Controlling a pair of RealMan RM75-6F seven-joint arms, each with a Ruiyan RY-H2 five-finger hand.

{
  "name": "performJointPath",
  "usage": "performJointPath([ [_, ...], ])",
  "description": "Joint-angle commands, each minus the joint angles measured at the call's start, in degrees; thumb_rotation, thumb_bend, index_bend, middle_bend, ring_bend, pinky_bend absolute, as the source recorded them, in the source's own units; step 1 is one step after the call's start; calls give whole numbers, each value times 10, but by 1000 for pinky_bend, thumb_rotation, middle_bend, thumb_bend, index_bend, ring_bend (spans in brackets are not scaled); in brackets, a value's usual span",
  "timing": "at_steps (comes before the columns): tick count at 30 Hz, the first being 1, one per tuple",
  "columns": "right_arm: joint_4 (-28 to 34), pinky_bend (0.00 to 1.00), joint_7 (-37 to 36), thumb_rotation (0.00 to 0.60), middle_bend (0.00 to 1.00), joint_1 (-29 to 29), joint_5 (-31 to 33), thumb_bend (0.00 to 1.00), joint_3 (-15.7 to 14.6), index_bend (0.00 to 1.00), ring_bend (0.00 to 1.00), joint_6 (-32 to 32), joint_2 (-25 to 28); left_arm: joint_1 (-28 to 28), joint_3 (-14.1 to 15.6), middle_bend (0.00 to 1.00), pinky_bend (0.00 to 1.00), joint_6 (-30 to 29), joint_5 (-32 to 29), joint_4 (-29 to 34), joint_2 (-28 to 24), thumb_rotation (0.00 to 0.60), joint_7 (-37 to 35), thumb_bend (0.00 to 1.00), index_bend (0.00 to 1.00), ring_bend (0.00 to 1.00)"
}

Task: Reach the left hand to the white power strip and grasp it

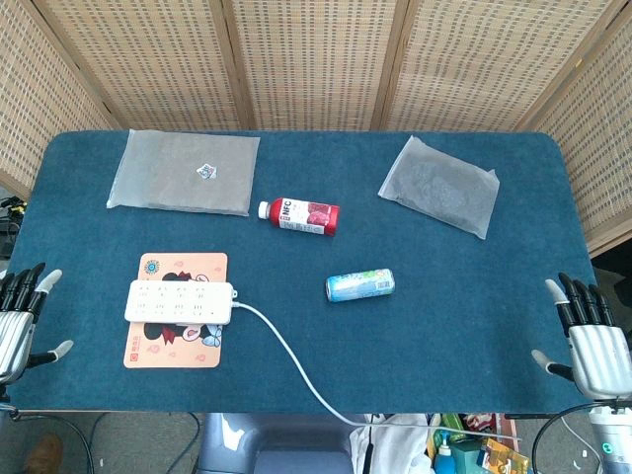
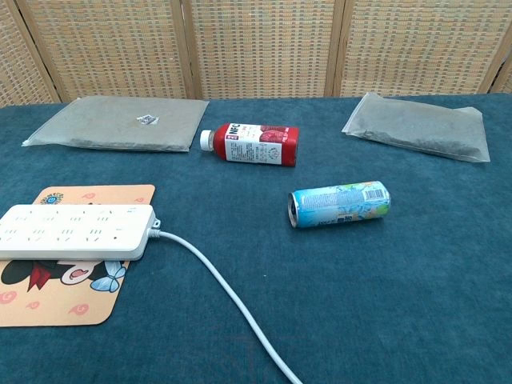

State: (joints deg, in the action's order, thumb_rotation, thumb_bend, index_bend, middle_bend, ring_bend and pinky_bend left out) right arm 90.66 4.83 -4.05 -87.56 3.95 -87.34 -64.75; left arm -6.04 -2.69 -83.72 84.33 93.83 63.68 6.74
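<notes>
Near the table's left edge, the stiff, smooth power strip (image 1: 181,301) looks light; the empty, spread left hand (image 1: 20,316) should clasp its long sides.

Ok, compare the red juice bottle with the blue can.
The red juice bottle has a white cap and white label; the blue can is metal with a pale printed wrap. The bottle is longer and lies nearer the table's back edge; the can lies closer to the front. Both lie on their sides, untouched.
</notes>
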Motion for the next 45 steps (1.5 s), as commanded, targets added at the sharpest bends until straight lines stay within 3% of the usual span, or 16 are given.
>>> performJointPath([
  [1, 0, 0, -1, 600, 0, 1, 0, 0, 0, 0, 0, -2, 1, 0, 0, 0, 0, -1, 1, -3, 2, 600, 1, 0, 0, 0],
  [9, 2, 0, -5, 600, 0, 2, -2, 0, 0, 0, 0, -3, 2, -2, 1, 0, 0, -9, 17, -12, 12, 600, -1, 0, 0, 0],
  [11, 4, 0, -6, 600, 0, 2, -1, 0, 0, 0, 0, -2, 4, -6, 0, 131, 38, -10, 23, -11, 17, 600, -4, 0, 0, 84],
  [12, 4, 0, -7, 600, 0, 2, 0, 0, 0, 0, 0, -2, 4, -9, 1, 359, 196, -1, 21, -6, 19, 600, -8, 0, 0, 286],
  [13, 5, 0, -7, 600, 0, 2, 0, 0, 1, 0, 0, -2, 4, -12, 5, 615, 432, 13, 16, 4, 17, 600, -15, 0, 0, 530],
  [14, 5, 0, -8, 600, 0, 2, 0, 0, 1, 0, 0, -2, 4, -18, 7, 776, 623, 29, 16, 16, 17, 600, -29, 0, 0, 704],
  [15, 5, 0, -8, 600, 0, 2, 0, 0, 1, 0, 0, -2, 4, -23, 5, 902, 846, 32, 15, 17, 21, 600, -24, 0, 0, 868],
  [16, 5, 0, -9, 600, 0, 2, 1, 0, 1, 0, 0, -2, 4, -27, 5, 963, 956, 39, 13, 17, 29, 600, -4, 0, 0, 948],
  [17, 5, 0, -9, 600, 0, 2, 1, 0, 1, 0, 0, -1, 4, -31, 8, 989, 992, 48, 12, 23, 33, 600, 10, 0, 0, 982],
  [20, 5, 0, -7, 600, 0, 0, 3, 0, 1, 0, 0, 4, 3, -49, 16, 1000, 1000, 87, 12, 48, 40, 600, 27, 163, 0, 1000],
  [22, 4, 0, -7, 600, 0, -1, 4, 0, 1, 0, 0, 7, 2, -62, 19, 1000, 1000, 114, 3, 68, 41, 600, 46, 395, 0, 1000],
  [24, 3, 0, -7, 600, 0, -2, 6, 0, 1, 0, 0, 9, 2, -67, 16, 1000, 1000, 121, -9, 85, 47, 600, 71, 484, 0, 1000],
  [33, 1, 0, -12, 600, 0, -5, 11, 0, 2, 0, 0, 17, 1, -60, 5, 1000, 1000, 93, -29, 96, 49, 600, 97, 527, 0, 1000],
  [35, 3, 0, -10, 600, 0, -6, 9, 0, 1, 0, 0, 18, 1, -61, 9, 1000, 1000, 101, -35, 102, 44, 600, 92, 589, 0, 1000],
  [40, 9, 0, -8, 600, 0, -5, 4, 0, -2, 0, 0, 17, 2, -83, 10, 1000, 1000, 159, -67, 125, 31, 600, 64, 928, 0, 1000],
  [45, 8, 0, -8, 600, 0, -7, 4, 0, -3, 0, 0, 21, 1, -120, 2, 1000, 1000, 231, -127, 132, 41, 600, 71, 999, 0, 1000],
])
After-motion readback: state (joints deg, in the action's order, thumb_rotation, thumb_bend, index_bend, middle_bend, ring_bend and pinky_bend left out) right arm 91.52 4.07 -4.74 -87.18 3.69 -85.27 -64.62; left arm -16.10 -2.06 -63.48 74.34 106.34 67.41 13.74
